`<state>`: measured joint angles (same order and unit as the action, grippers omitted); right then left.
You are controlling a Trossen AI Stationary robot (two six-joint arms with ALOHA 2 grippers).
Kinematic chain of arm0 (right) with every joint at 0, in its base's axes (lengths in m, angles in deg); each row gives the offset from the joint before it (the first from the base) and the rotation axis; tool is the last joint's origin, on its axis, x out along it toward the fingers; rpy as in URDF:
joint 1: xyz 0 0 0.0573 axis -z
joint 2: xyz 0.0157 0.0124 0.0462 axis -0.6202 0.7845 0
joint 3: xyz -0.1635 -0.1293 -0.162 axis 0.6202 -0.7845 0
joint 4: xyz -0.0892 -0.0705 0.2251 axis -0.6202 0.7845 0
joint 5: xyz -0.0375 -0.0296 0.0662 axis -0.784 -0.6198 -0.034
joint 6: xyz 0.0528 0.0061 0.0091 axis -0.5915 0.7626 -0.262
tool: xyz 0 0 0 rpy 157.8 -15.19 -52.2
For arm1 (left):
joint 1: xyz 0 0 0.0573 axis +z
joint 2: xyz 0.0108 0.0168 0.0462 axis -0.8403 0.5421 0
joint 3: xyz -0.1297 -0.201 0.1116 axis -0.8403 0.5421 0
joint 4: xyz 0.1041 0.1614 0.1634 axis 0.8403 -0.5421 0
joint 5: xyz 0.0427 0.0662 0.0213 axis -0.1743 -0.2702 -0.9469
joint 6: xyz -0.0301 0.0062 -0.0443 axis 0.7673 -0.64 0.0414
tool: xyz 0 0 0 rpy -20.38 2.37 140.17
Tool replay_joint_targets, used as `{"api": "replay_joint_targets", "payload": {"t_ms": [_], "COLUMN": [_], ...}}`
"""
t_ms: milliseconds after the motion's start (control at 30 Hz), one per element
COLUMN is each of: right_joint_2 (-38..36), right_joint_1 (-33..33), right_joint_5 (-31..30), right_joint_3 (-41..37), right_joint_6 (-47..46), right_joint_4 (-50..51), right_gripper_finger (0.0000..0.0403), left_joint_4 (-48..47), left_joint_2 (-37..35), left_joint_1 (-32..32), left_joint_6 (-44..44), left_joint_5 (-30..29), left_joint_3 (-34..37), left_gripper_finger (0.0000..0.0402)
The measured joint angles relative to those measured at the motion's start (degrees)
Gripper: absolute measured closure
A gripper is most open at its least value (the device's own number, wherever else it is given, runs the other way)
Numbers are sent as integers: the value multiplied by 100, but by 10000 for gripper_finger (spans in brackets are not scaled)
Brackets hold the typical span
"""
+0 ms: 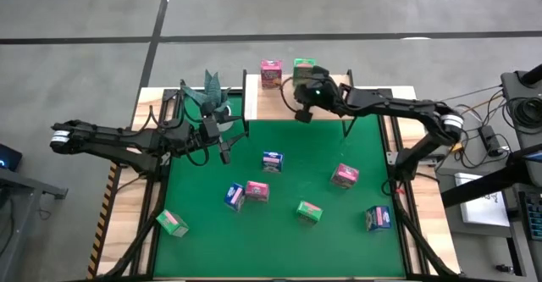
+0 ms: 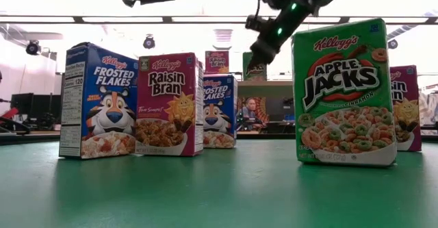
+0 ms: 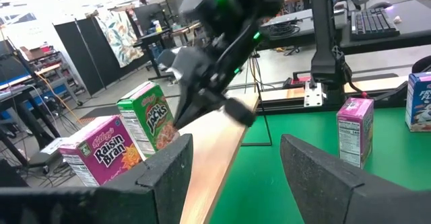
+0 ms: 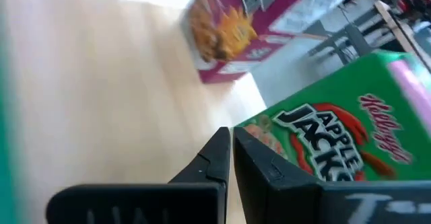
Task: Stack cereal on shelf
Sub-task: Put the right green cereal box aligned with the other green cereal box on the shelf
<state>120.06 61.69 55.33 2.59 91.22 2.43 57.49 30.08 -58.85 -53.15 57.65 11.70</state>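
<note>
The pale wooden shelf (image 1: 273,102) stands at the mat's far edge. A pink Raisin Bran box (image 1: 271,73) and a green Apple Jacks box (image 1: 301,64) stand upright on it. Several more cereal boxes are scattered on the green mat (image 1: 212,248), such as a blue one (image 1: 272,161) and a pink one (image 1: 344,175). My right gripper (image 1: 305,79) hovers over the shelf, shut, right beside the green box (image 4: 337,136). My left gripper (image 3: 232,163) waits open over the mat's far left part, touching nothing. My right gripper's shut fingers (image 4: 259,167) slant down over the shelf (image 4: 101,83) close beside the green box's printed front (image 4: 310,143). I cannot tell whether they touch the box, which stands on the board next to the pink box (image 4: 249,22).
In the low view a blue box (image 2: 96,101), a pink box (image 2: 168,105) and a green box (image 2: 342,91) stand close to the camera. A teal plant-like object (image 1: 207,91) sits left of the shelf. The shelf's right end is bare wood (image 1: 326,104).
</note>
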Motion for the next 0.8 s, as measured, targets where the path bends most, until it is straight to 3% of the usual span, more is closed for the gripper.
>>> {"api": "replay_joint_targets", "payload": {"t_ms": [167,367,433,633,800], "right_joint_2": [-775,-1520,-1676,-1896,-1821], "right_joint_1": [-643,-1302,-1583,-2503,-3087], "right_joint_5": [232,2354,2733,2870,2376], "right_joint_3": [-40,-180,-323,-607,-399], "right_joint_6": [-779,-2390,-2958,-4586,-5699], "right_joint_4": [925,1773,1861,2792,4268], "right_gripper_finger": [394,394,394,394,394], "left_joint_4": [2,2,2,2,0], "left_joint_2": [0,0,0,0,1], "left_joint_1": [0,0,0,0,0], "left_joint_6": [39,76,117,204,224], "left_joint_5": [0,0,0,0,0], "left_joint_3": [0,0,-1,0,-1], "left_gripper_finger": [194,194,194,194,194]}}
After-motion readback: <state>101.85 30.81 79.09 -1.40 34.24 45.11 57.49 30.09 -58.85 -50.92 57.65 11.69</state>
